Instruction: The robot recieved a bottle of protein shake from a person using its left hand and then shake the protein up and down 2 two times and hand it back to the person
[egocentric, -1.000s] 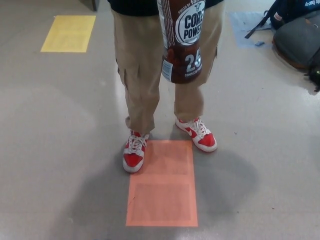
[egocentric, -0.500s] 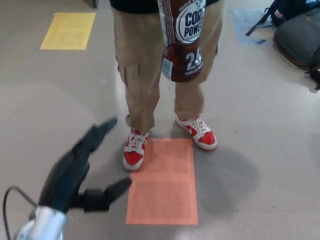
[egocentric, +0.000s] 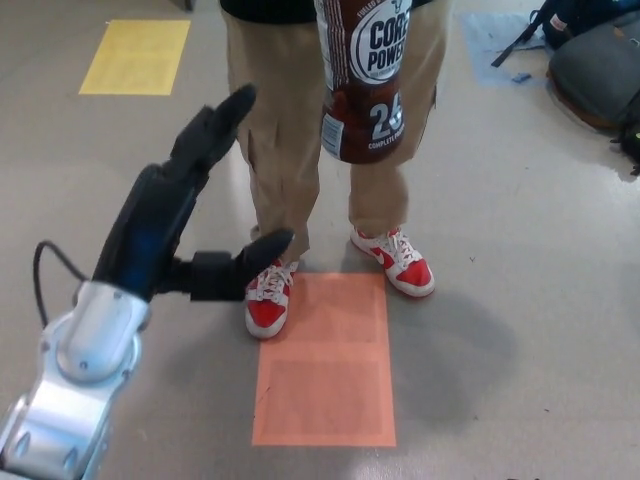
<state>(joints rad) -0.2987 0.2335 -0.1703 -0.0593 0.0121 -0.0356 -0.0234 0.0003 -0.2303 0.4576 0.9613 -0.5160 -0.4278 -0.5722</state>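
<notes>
**Operator:** Nearest the camera, my silver left forearm is rising from the lower left. It has climbed well up since half a second ago, and a second ago it was not showing at all. Its black three-fingered left hand is spreading wide, thumb apart from fingers, holding nothing.

**Listener:** And beyond it?

**Operator:** An orange rectangle floor marking, then a person in tan cargo trousers and red-and-white sneakers. The brown plastic protein shake bottle with white lettering is hanging upright before them, right of my hand and apart. I judge the handover is just beginning. My right hand is not showing.
</notes>
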